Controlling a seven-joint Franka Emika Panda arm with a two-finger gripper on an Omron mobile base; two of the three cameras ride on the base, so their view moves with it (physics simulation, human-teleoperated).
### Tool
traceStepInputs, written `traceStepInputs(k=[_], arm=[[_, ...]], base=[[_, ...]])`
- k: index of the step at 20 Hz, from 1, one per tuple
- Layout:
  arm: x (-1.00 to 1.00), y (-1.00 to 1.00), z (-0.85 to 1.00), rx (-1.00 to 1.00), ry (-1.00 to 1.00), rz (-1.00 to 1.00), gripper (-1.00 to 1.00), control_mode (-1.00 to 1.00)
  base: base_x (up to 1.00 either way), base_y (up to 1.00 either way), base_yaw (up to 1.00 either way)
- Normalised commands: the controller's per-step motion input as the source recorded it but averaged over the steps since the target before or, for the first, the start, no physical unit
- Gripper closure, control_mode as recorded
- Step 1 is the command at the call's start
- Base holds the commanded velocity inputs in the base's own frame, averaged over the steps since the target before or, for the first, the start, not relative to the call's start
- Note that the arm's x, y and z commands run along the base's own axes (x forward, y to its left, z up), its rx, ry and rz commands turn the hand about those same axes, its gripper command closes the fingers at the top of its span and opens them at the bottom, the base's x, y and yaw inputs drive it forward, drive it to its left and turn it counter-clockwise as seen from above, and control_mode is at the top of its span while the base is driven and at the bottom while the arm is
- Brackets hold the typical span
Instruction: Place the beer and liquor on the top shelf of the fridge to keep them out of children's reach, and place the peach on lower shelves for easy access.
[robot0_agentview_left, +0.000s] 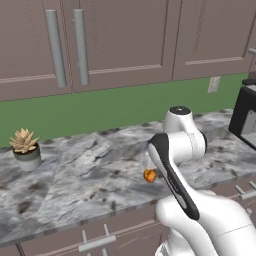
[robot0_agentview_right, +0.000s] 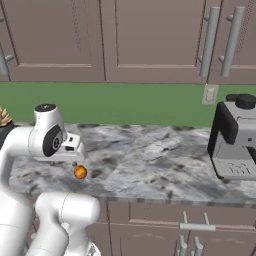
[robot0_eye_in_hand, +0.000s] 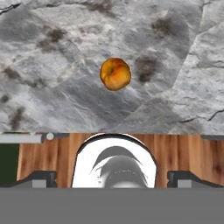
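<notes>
The peach (robot0_eye_in_hand: 115, 74), small, round and orange with a reddish blush, lies on the grey marble counter (robot0_eye_in_hand: 52, 65) near its front edge. In the hand view it sits ahead of my gripper (robot0_eye_in_hand: 113, 178), whose two dark fingertips (robot0_eye_in_hand: 40, 178) stand wide apart with nothing between them. The gripper is open and hovers above the counter without touching the fruit. From the base cameras the peach (robot0_agentview_left: 149, 175) (robot0_agentview_right: 80, 172) shows just beside my arm's wrist. The beer, the liquor and the fridge with its top shelf and lower shelves are out of view.
A potted succulent (robot0_agentview_left: 25, 147) stands at the counter's left. A dark and silver coffee machine (robot0_agentview_right: 234, 137) stands at the right. Brown wall cabinets (robot0_agentview_left: 125, 35) hang above a green backsplash, and drawers (robot0_agentview_right: 195, 225) run under the counter edge.
</notes>
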Motion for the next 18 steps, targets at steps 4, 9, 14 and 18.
traceStepInputs(k=[4, 9, 14, 18], arm=[[0.12, 0.00, -0.19, 0.00, 0.00, -0.10, -1.00, -1.00], [0.19, 0.00, -0.18, 0.00, 0.00, -0.08, -1.00, -1.00], [0.25, 0.00, -0.18, 0.00, 0.00, -0.01, -1.00, -1.00], [0.19, 0.00, -0.23, 0.00, 0.00, -0.01, -1.00, -1.00]], base=[[0.00, 0.00, 0.00], [0.00, 0.00, 0.00], [0.00, 0.00, 0.00], [0.00, 0.00, 0.00]])
